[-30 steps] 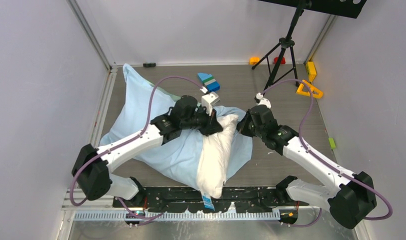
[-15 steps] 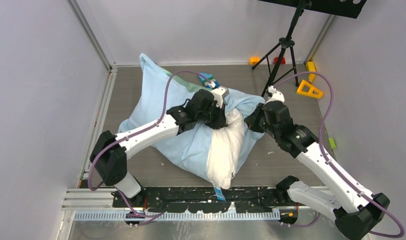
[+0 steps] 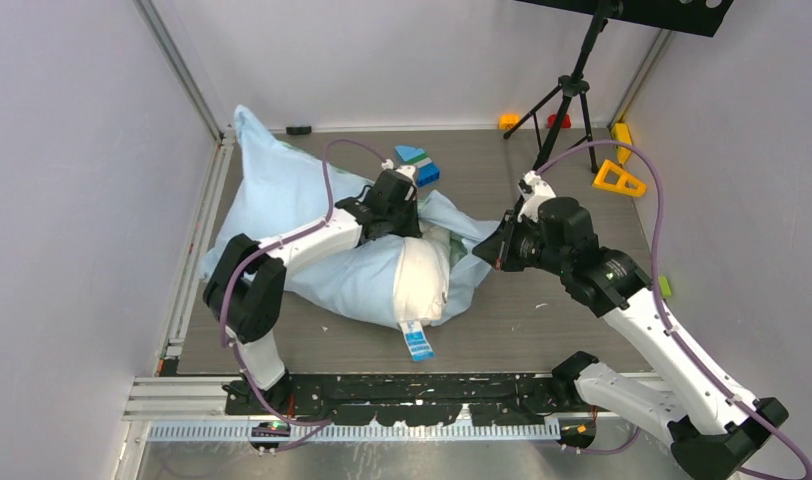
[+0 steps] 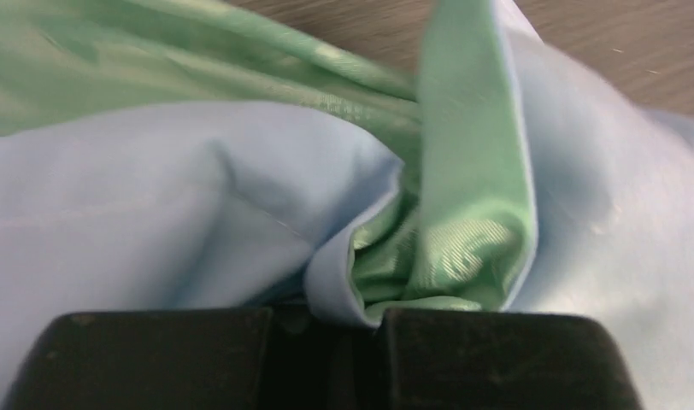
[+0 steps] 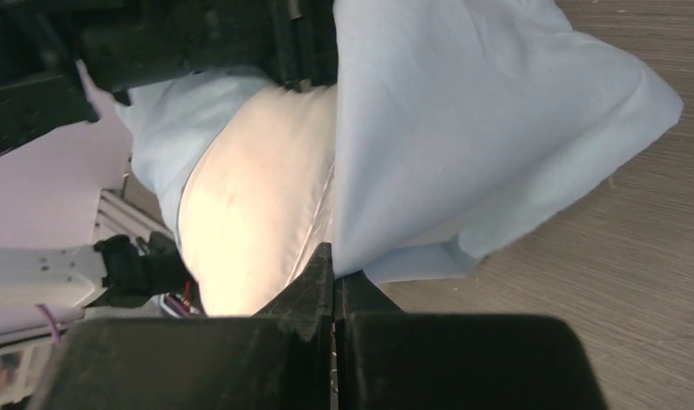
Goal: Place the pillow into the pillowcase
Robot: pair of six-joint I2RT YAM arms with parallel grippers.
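Pillow (image 3: 423, 282) plump, wht, partly in pillowcase (image 3: 274, 195) (wrinkled)

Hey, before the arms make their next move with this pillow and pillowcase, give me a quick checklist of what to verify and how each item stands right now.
1. Left jaws shut on the pillowcase: ok, they pinch a bunched fold.
2. Right jaws shut on the pillowcase edge: ok.
3. Pillow fully inside: not ok, its white end and blue tag stick out toward the near edge.
4. Opening held wide enough for the rest: cannot tell, the cloth bunches around the pillow there.
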